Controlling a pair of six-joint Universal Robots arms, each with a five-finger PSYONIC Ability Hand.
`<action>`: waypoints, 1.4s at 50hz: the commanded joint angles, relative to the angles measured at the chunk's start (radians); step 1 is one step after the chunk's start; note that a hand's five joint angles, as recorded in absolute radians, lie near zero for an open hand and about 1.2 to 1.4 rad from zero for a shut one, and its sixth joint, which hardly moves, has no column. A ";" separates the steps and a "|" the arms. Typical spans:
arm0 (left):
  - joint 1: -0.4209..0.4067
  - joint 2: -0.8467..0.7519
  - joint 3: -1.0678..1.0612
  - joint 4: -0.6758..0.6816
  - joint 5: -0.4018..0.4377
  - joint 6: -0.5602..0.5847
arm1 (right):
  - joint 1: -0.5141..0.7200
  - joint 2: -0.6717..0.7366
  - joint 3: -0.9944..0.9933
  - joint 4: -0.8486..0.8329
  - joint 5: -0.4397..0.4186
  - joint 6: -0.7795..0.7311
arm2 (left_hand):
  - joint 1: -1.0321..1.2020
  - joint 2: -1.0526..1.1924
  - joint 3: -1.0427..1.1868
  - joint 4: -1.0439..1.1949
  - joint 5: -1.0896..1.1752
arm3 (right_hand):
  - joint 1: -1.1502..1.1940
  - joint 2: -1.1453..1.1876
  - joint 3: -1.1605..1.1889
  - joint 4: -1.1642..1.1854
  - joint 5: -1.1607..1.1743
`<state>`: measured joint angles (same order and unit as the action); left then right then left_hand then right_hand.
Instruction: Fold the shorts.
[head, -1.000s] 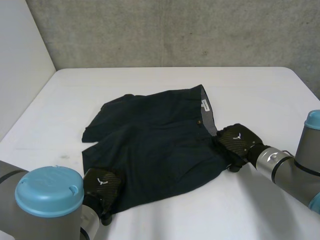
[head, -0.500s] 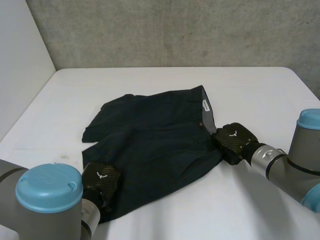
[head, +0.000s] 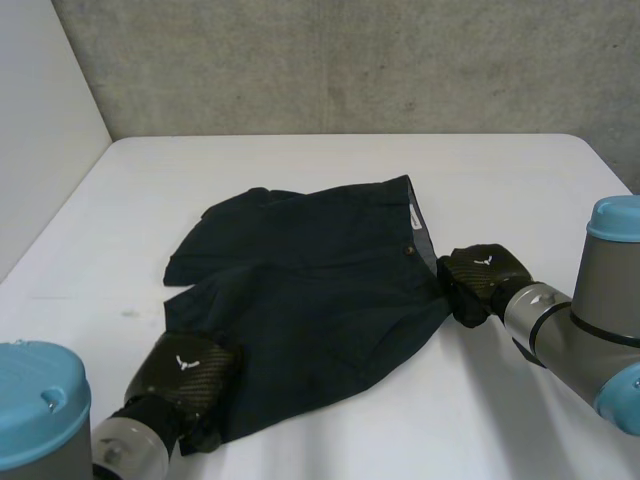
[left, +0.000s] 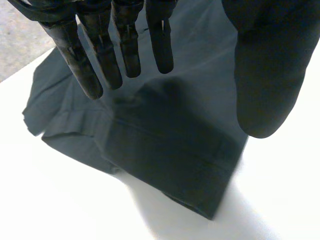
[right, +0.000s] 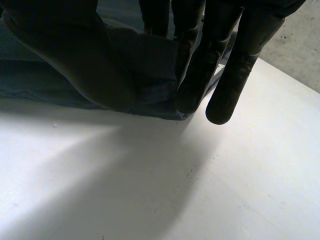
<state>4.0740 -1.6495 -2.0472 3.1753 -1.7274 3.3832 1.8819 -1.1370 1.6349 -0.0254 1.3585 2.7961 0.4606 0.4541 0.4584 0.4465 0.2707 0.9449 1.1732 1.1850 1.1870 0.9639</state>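
Where the rough grey concrete wall (head: 350, 60) ends, the smooth white table (head: 520, 180) begins, rounded at its far corners. A plain pale wall panel (head: 40, 130) closes the left side.

The shorts (head: 310, 290) lie spread flat around the table's middle. They are dark navy, of matte woven cloth, with the waistband to the right and the two legs pointing left. The far leg is creased and slightly bunched at its hem. The near leg ends in a stitched, doubled hem at the near left.

The right arm (head: 570, 330), a grey tube with a light-blue cap, comes in from the near right. The left arm (head: 40, 410) rises at the near left corner, and its cap hides part of the table there.

The left hand (head: 185, 375), with a black carbon-weave shell, covers the near leg's corner. In its wrist view the fingers (left: 125, 45) are straight and the thumb (left: 270, 75) stands wide apart above the hem of the shorts (left: 165, 150), grasping nothing.

The right hand (head: 482, 275) sits at the waistband's near end. There the thumb (right: 65, 55) and fingers (right: 195, 75) pinch the edge of the shorts (right: 145, 75).

A small button (head: 412, 250) shows on the waistband.
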 joint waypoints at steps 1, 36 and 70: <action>0.019 -0.012 -0.034 0.018 0.034 -0.001 | -0.009 -0.003 -0.003 -0.005 -0.002 0.008 | 0.043 0.050 0.046 0.058 0.059 | 0.451 0.223 0.211 0.209 0.258; 0.074 -0.148 -0.047 0.179 0.028 0.044 | -0.004 0.003 -0.004 -0.005 -0.007 0.040 | 0.589 0.596 0.592 0.603 0.605 | 0.451 0.223 0.211 0.209 0.258; 0.105 0.303 0.068 -0.057 0.100 0.160 | -0.021 -0.432 0.112 0.500 -0.005 -0.399 | 0.936 0.942 0.938 0.950 0.951 | 0.451 0.223 0.211 0.209 0.258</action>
<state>4.1835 -1.4079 -1.9748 3.1346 -1.6713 3.5529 1.8703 -1.4487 1.6782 0.2827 1.3542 2.5482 1.1036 1.2092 1.1767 1.2013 0.9893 0.9449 1.1732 1.1851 1.1917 0.9706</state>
